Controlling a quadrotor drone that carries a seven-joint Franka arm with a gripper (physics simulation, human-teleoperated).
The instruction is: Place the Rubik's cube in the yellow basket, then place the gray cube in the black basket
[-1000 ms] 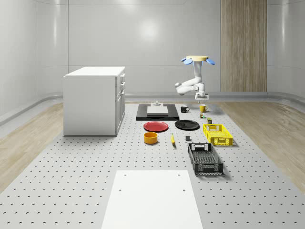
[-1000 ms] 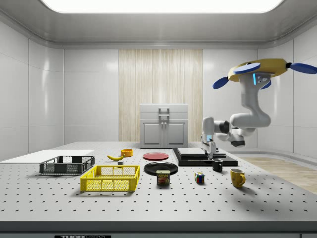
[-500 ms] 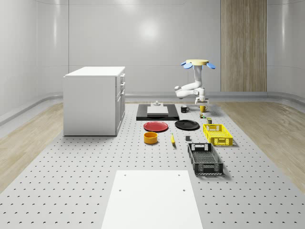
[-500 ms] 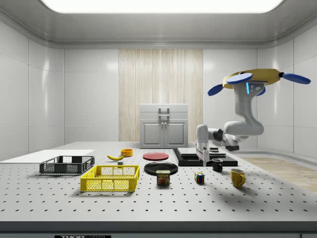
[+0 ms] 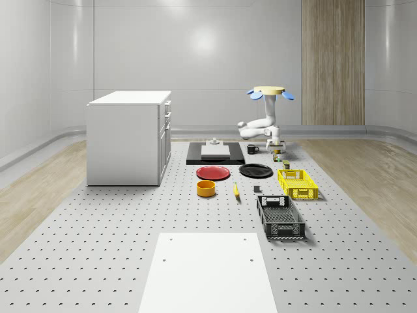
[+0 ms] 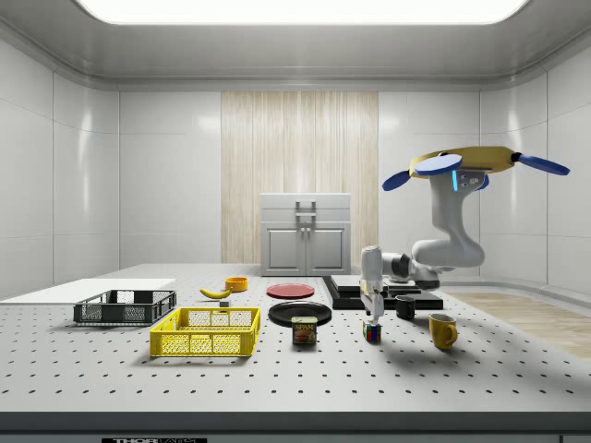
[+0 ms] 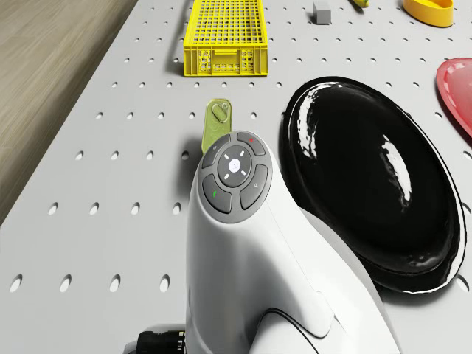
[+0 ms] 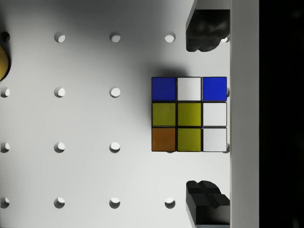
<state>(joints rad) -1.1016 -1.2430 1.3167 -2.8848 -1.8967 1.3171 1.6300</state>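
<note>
The Rubik's cube [image 8: 189, 114] lies on the perforated table with blue, yellow, white and orange squares facing up. My gripper [image 8: 204, 114] is open directly above it, one dark finger [image 8: 204, 29] on each side and neither touching. In the side view the gripper [image 6: 372, 317] hangs just over the cube [image 6: 372, 332], and the drone [image 6: 466, 164] hovers above and to the right. The yellow basket [image 6: 207, 333] [image 5: 298, 184] and the black basket [image 6: 125, 307] [image 5: 280, 217] stand apart from it. The gray cube [image 5: 257, 190] [image 7: 321, 9] sits on the table behind the yellow basket in the side view.
A spam can [image 6: 304, 330] stands left of the Rubik's cube and a yellow mug [image 6: 442, 330] right of it. A black mug [image 6: 405, 307], a black plate [image 7: 369, 184], a red plate [image 6: 290, 291], a banana [image 6: 215, 293] and an orange bowl [image 6: 236, 283] lie around. The white cabinet [image 5: 129, 137] stands far off.
The drone has dropped lower and shifted toward the side view's left. The arm has swung down, bringing the open gripper from near the black mug to just above the Rubik's cube.
</note>
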